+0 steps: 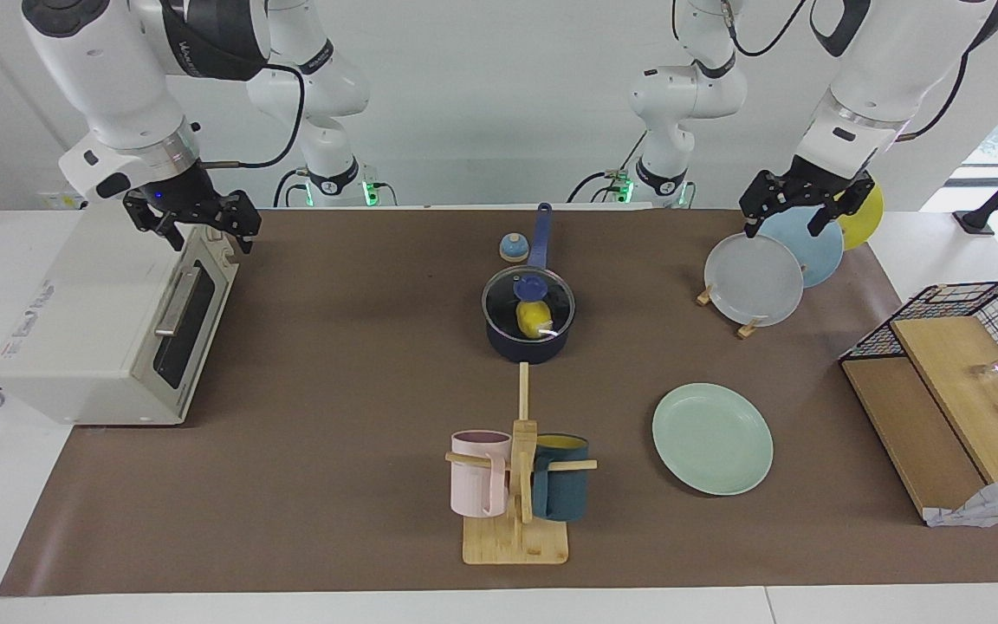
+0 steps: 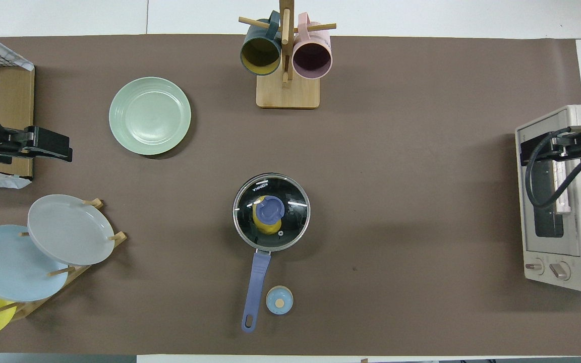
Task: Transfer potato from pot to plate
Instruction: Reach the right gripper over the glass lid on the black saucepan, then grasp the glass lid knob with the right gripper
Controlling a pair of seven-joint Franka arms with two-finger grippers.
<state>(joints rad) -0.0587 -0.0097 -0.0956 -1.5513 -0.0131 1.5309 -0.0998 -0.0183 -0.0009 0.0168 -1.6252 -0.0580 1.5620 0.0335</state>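
A dark blue pot (image 1: 528,334) with a long blue handle sits near the middle of a brown table mat (image 1: 334,390), its handle pointing toward the robots. A glass lid (image 2: 271,212) with a blue knob covers the pot, and the yellow potato (image 1: 533,319) shows through the glass, lying inside. The pale mint-green plate (image 1: 712,438) lies flat on the mat, farther from the robots than the pot and toward the left arm's end of the table, apart from the pot. A wooden mug stand (image 1: 516,537) holding a pink mug (image 1: 479,472) and a dark teal mug (image 1: 560,487) stands farther from the robots than the pot. A small blue bell (image 1: 513,248) sits just beside the pot handle, nearer to the robots than the pot. Toward the left arm's end from the pot, a rack holds a grey plate (image 1: 754,279), a light blue plate (image 1: 806,244) and a yellow plate (image 1: 865,217) on edge. The left gripper (image 1: 798,215) hangs near this rack, fingers spread apart, holding nothing. Toward the right arm's end from the pot stands a white toaster oven (image 1: 109,329). The right gripper (image 1: 204,227) hovers in front of the oven, fingers apart and empty.
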